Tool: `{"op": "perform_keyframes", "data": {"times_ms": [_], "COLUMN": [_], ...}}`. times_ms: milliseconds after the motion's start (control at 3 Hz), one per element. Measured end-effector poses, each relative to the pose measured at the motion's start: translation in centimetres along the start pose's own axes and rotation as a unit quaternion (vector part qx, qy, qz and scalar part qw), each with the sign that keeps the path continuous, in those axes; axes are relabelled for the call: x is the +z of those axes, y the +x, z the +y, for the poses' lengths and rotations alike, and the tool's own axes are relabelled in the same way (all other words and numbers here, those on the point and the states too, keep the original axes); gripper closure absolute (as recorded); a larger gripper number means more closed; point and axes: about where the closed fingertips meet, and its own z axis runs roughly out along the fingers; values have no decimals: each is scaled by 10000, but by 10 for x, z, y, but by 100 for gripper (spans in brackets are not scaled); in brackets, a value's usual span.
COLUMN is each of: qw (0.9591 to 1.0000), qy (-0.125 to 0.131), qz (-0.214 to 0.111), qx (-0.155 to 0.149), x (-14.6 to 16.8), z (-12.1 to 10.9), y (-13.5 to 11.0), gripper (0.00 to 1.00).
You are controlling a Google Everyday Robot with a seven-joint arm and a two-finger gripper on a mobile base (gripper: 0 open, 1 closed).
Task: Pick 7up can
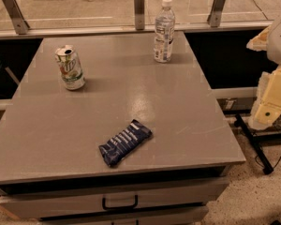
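The 7up can [70, 68], white and green with a dented silver top, stands upright on the left rear part of the grey table [178, 125]. My gripper [266, 116] is at the far right of the view, at the end of the cream-coloured arm, beyond the table's right edge and far from the can. Nothing is held in it that I can see.
A clear plastic water bottle [164, 31] stands at the table's rear centre-right. A dark blue snack packet [125, 142] lies near the front centre. Drawers with a black handle [120, 203] sit under the tabletop. A railing with metal posts [139, 7] runs behind the table.
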Motion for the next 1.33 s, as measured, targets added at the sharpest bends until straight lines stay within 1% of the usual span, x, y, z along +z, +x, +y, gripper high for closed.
{"op": "perform_keyframes", "data": {"times_ms": [333,667,1000,1333], "qw": [10000,9985,9850,9591], "qy": [1,-95,-324,-522], "qz": [0,-508,-1560,-2622], "qx": [0,-194,-657,-926], "x": [0,20,66,101], "z": [0,-11,-31,-40], "y": [0,-23,-84,-152], "gripper": [0,0,0,0]}}
